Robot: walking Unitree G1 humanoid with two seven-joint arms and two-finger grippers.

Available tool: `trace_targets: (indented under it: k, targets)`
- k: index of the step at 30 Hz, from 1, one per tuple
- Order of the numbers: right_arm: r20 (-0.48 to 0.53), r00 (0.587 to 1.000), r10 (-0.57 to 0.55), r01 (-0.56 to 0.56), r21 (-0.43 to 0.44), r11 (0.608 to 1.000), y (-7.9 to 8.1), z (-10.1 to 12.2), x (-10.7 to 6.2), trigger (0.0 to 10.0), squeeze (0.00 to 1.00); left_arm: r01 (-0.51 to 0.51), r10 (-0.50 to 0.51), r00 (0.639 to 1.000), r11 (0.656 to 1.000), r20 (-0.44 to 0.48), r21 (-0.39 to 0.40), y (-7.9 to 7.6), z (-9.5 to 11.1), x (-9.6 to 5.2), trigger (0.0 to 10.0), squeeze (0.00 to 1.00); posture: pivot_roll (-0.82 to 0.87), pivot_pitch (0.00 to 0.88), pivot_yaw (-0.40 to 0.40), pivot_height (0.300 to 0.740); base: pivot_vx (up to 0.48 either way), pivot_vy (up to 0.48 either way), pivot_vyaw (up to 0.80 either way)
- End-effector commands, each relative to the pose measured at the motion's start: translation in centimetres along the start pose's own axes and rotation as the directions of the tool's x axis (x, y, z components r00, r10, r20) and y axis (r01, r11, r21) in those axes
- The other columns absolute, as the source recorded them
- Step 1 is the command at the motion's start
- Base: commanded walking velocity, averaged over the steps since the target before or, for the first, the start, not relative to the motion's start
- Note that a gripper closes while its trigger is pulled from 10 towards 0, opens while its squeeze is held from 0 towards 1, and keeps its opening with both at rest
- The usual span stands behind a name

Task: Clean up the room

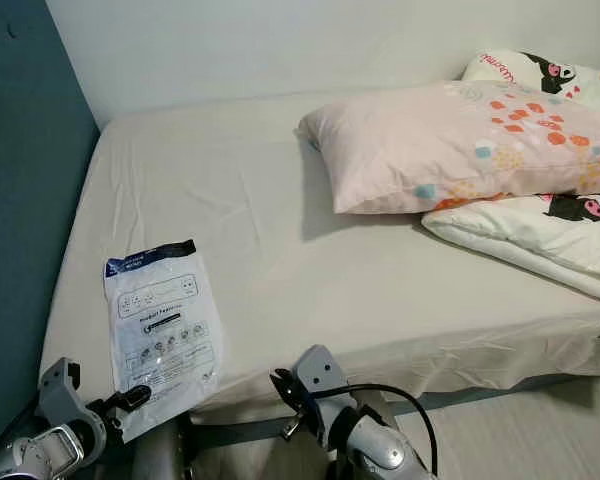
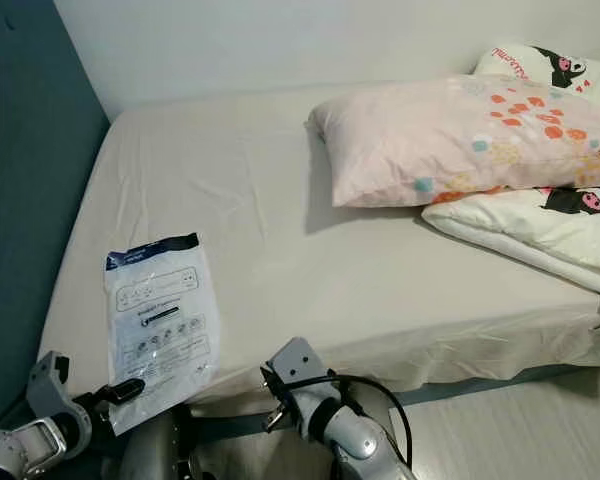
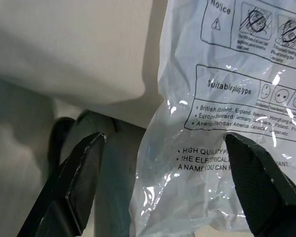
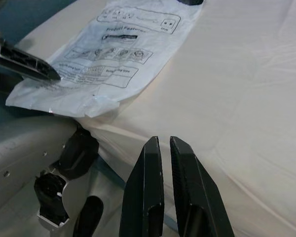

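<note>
A bed [image 1: 280,250] covered in a smooth cream fitted sheet sits in a corner, with a dark teal wall [image 1: 20,200] along its left side and a white wall behind its head. A white plastic packaging bag [image 1: 162,325] printed with black product text and plug diagrams lies flat near the bed's front left edge, its lower end hanging slightly over the mattress edge. The left gripper [image 3: 163,182] is at that overhanging end: its two black fingers [image 3: 74,187] are spread wide, one finger on the outer side of the bag away from the bed and the other in front of the bag's printed face, so the crinkled lower corner of the bag lies in the gap between them, not yet pinched. The right gripper [image 4: 166,163] hovers just off the bed's front edge, to the right of the bag and apart from it, its two fingers drawn together with only a thin slit between them, holding nothing. At the bed's head on the right lies a pale pink pillow [image 1: 450,145] with orange and blue spots, resting partly on a white cartoon-print duvet [image 1: 540,225] folded beneath it.
</note>
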State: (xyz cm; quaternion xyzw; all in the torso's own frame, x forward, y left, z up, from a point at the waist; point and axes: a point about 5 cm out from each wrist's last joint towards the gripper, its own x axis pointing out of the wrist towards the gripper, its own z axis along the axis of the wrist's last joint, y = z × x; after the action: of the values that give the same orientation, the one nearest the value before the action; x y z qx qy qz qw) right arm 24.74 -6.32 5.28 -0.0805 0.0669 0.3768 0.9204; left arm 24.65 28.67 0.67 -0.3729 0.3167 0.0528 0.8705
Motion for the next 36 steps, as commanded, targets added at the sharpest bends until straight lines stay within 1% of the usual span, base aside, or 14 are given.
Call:
trace_targets:
  k: [1, 2, 3, 4, 5, 6, 7, 8, 9, 19, 30, 34, 35, 36]
  targets:
    - [0.006, 1.000, 0.003, -0.004, 0.029, 1.000, 0.3, -0.2, -0.3, 10.0, 0.00, 0.008, -0.009, 1.000, 0.998, -0.016, -0.063, 0.5, -0.7, -0.2, 10.0, 0.00, -0.08, 0.301, -0.058, 0.570, 0.000, 0.000, 0.00]
    - [0.002, 1.000, -0.002, 0.002, 0.039, 0.999, 0.3, -0.3, -0.4, 10.0, 0.00, 0.060, -0.060, 0.998, 0.989, 0.004, -0.136, 0.0, -0.7, -0.1, 10.0, 0.00, -0.08, 0.299, -0.057, 0.570, 0.000, 0.000, 0.00]
    - [0.002, 1.000, -0.002, 0.002, 0.039, 0.999, 0.3, -0.3, -0.4, 10.0, 0.00, 0.060, -0.060, 0.998, 0.989, 0.004, -0.136, 0.0, -0.7, -0.1, 10.0, 0.00, -0.08, 0.299, -0.057, 0.570, 0.000, 0.000, 0.00]
    - [0.000, 1.000, -0.005, 0.005, 0.046, 0.999, 0.2, -0.4, -0.5, 10.0, 0.00, 0.095, -0.093, 0.995, 0.979, 0.019, -0.179, -0.3, -0.7, 0.0, 10.0, 0.00, -0.08, 0.299, -0.057, 0.570, 0.000, 0.000, 0.00]
    - [0.000, 1.000, -0.005, 0.005, 0.046, 0.999, 0.2, -0.4, -0.5, 10.0, 0.00, 0.095, -0.093, 0.995, 0.979, 0.019, -0.179, -0.3, -0.7, 0.0, 10.0, 0.00, -0.08, 0.299, -0.057, 0.570, 0.000, 0.000, 0.00]
    - [-0.004, 1.000, -0.007, 0.007, 0.050, 0.999, 0.2, -0.5, -0.6, 10.0, 0.00, 0.159, -0.158, 0.987, 0.966, 0.023, -0.202, -0.9, -0.9, 0.0, 10.0, 0.00, -0.08, 0.292, -0.054, 0.570, 0.000, 0.000, 0.00]
    - [-0.004, 1.000, -0.007, 0.007, 0.050, 0.999, 0.2, -0.5, -0.6, 10.0, 0.00, 0.159, -0.158, 0.987, 0.966, 0.023, -0.202, -0.9, -0.9, 0.0, 10.0, 0.00, -0.08, 0.292, -0.054, 0.570, 0.000, 0.000, 0.00]
    - [-0.007, 1.000, -0.008, 0.009, 0.053, 0.999, 0.2, -0.6, -0.6, 10.0, 0.00, 0.203, -0.203, 0.979, 0.955, 0.021, -0.216, -1.3, -1.4, 0.0, 7.6, 0.00, -0.08, 0.288, -0.054, 0.570, 0.000, 0.000, 0.00]
    - [-0.010, 1.000, -0.008, 0.009, 0.056, 0.998, 0.2, -0.6, -0.6, 10.0, 0.00, 0.235, -0.235, 0.972, 0.946, 0.026, -0.222, -1.6, -1.7, 0.0, 0.0, 0.00, -0.08, 0.285, -0.053, 0.570, 0.000, 0.000, 0.00]
    - [-0.015, 1.000, -0.005, 0.006, 0.058, 0.998, 0.4, -0.7, -0.3, 10.0, 0.00, 0.279, -0.276, 0.960, 0.930, 0.046, -0.241, -1.8, -2.9, 0.0, 0.0, 0.00, -0.07, 0.266, -0.048, 0.570, 0.000, 0.000, 0.00]
    - [-0.021, 1.000, -0.011, 0.012, 0.059, 0.998, 0.4, -0.9, -0.3, 10.0, 0.00, 0.299, -0.287, 0.954, 0.920, 0.081, -0.252, -2.0, -2.9, -0.4, 0.0, 0.00, -0.07, 0.254, -0.045, 0.570, 0.000, 0.000, 0.00]
    - [-0.019, 1.000, -0.015, 0.016, 0.058, 0.998, 0.3, -0.9, -0.1, 10.0, 0.00, 0.360, -0.345, 0.933, 0.912, 0.105, -0.197, -2.9, -2.3, -0.7, 0.0, 0.00, -0.07, 0.250, -0.045, 0.570, 0.000, 0.000, 0.00]
    - [-0.013, 1.000, -0.021, 0.022, 0.053, 0.998, 0.1, -0.8, -0.1, 10.0, 0.00, 0.395, -0.387, 0.918, 0.913, 0.089, -0.107, -4.0, -2.0, -0.9, 0.0, 0.00, -0.06, 0.240, -0.043, 0.570, 0.000, 0.000, 0.00]
    - [0.001, 0.999, -0.041, 0.041, 0.044, 0.998, -0.3, -0.5, 0.0, 10.0, 0.00, 0.465, -0.465, 0.882, 0.885, 0.074, 0.022, -6.2, -1.6, -1.2, 0.0, 0.00, -0.05, 0.229, -0.043, 0.570, 0.000, 0.000, 0.00]
